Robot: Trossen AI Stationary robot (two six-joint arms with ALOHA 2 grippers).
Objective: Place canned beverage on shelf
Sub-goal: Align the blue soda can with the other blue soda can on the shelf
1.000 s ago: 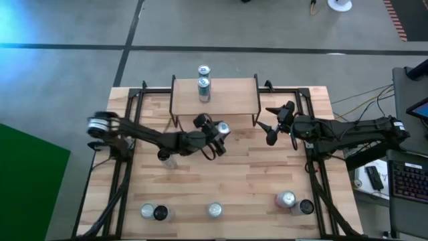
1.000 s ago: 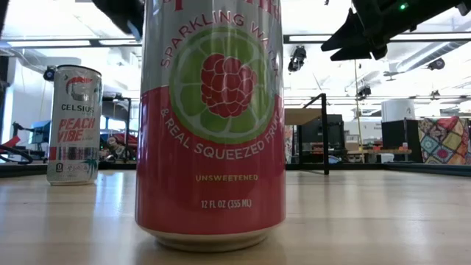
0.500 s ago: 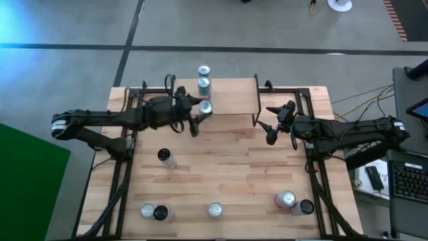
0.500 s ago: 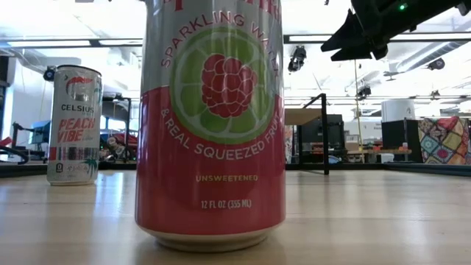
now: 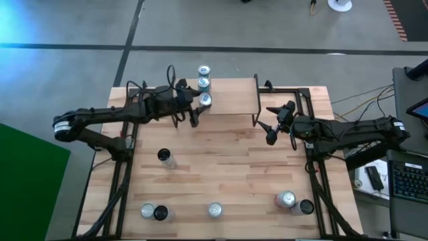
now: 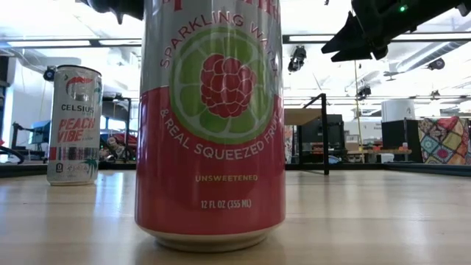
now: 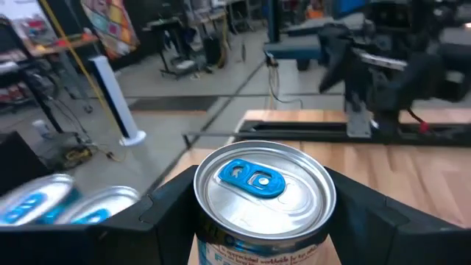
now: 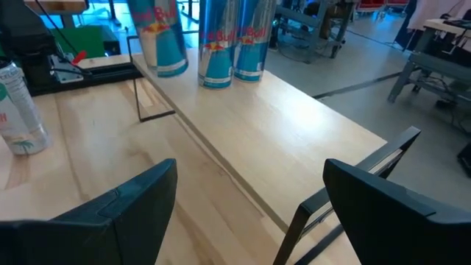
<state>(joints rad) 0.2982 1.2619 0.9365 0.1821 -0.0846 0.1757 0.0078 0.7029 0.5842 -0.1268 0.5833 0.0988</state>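
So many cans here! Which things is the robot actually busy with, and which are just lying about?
In use:
- left end effector, shut on the blue-tab can
- shelf, two cans already on it

Lying about:
- raspberry sparkling water can
- Celsius can
- right end effector, open and empty

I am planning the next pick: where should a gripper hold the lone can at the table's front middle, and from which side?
Take the lone can across its round wall near mid-height, probably from above. It stands upright with bare table all around, so fingers fit on either side. The open right gripper is free.
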